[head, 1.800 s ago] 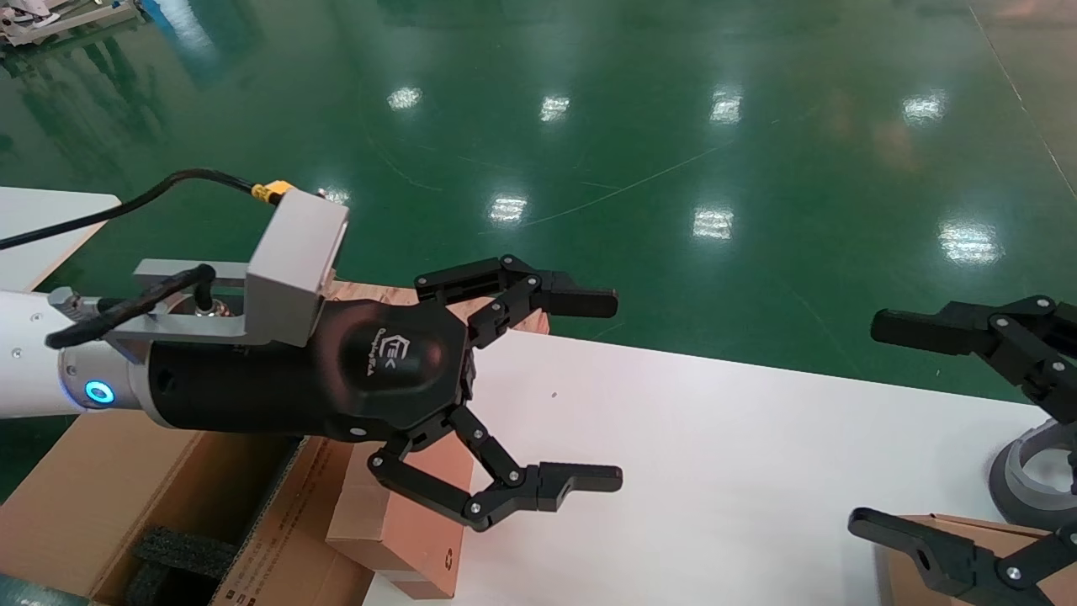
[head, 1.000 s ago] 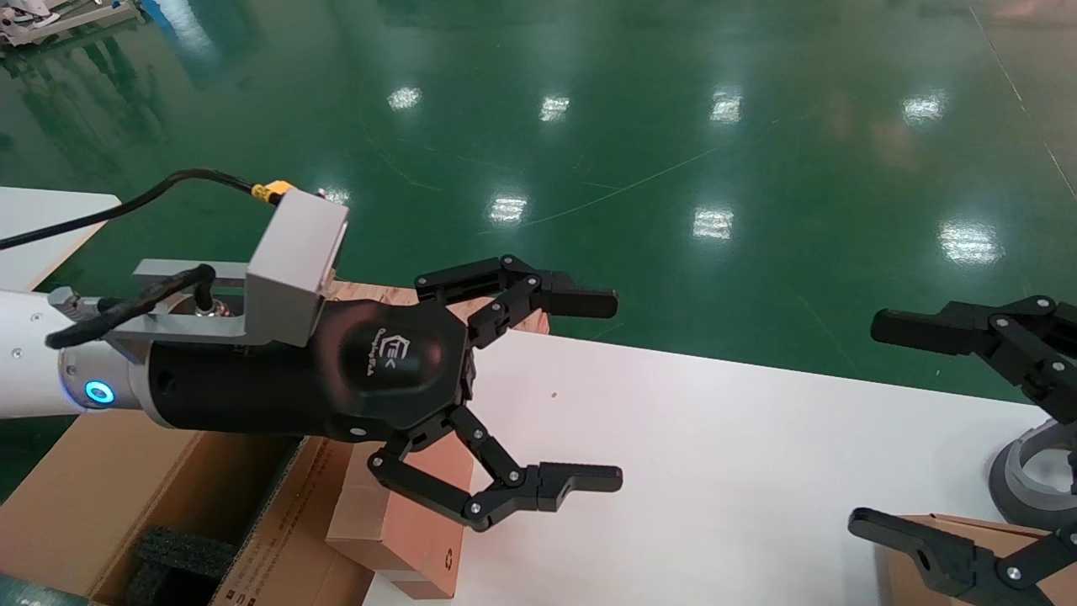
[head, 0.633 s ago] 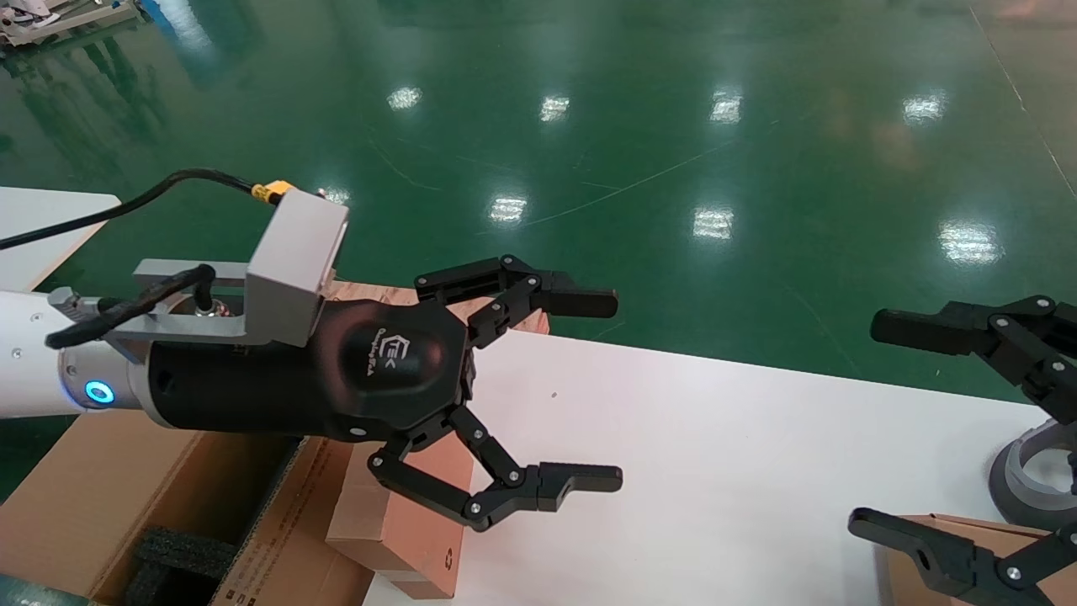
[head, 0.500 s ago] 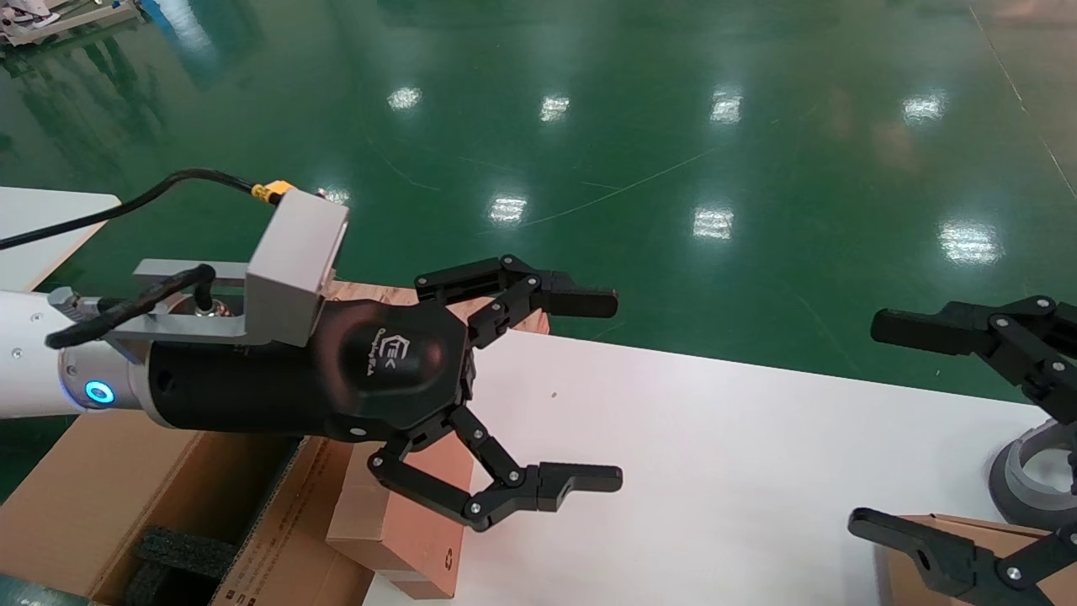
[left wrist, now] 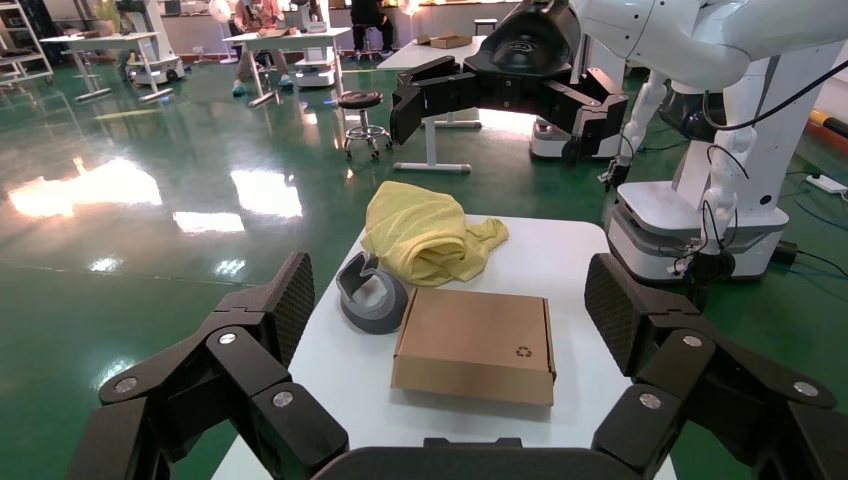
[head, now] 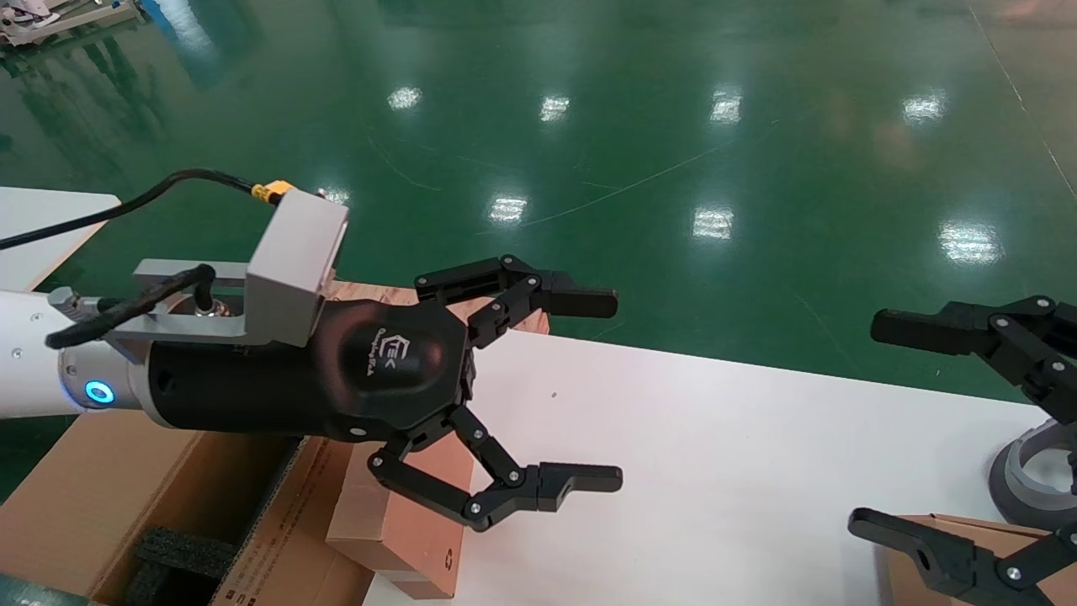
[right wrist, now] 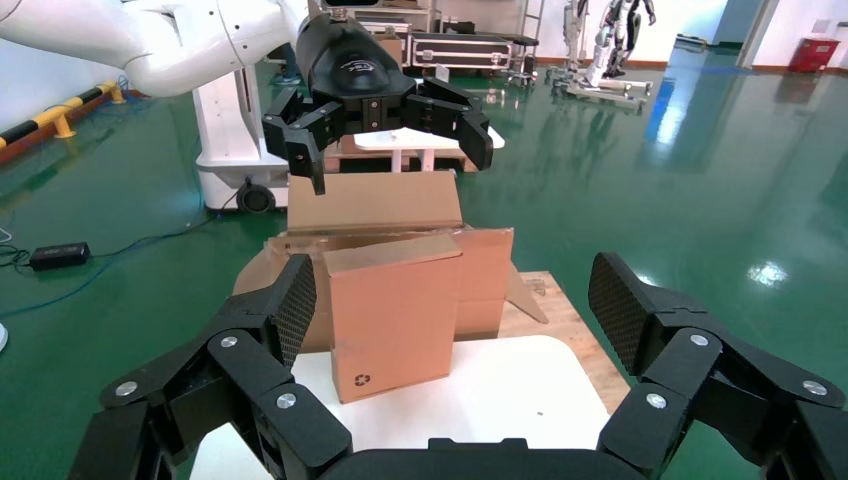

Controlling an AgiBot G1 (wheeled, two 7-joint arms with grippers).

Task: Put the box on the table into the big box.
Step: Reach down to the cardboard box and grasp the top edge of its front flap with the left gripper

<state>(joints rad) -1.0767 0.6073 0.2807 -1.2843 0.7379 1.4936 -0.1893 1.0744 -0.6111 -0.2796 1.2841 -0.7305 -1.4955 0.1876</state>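
Observation:
The reddish-brown box (head: 404,526) stands upright at the left edge of the white table (head: 715,471), leaning against a flap of the big box (head: 101,497). In the right wrist view this box (right wrist: 395,310) stands in front of the big box (right wrist: 485,265), its recycling mark low down. Black foam (head: 181,551) shows inside the big box. My left gripper (head: 616,389) hovers open and empty above the table's left part, just past the box. At the right edge, my right gripper (head: 865,423) also hangs open and empty.
A paler tan carton (left wrist: 470,340) lies flat on the table's right end under the right gripper, next to a grey ring (left wrist: 370,295) and a yellow cloth (left wrist: 430,235). A wooden pallet (right wrist: 555,320) lies beside the big box. Green floor surrounds the table.

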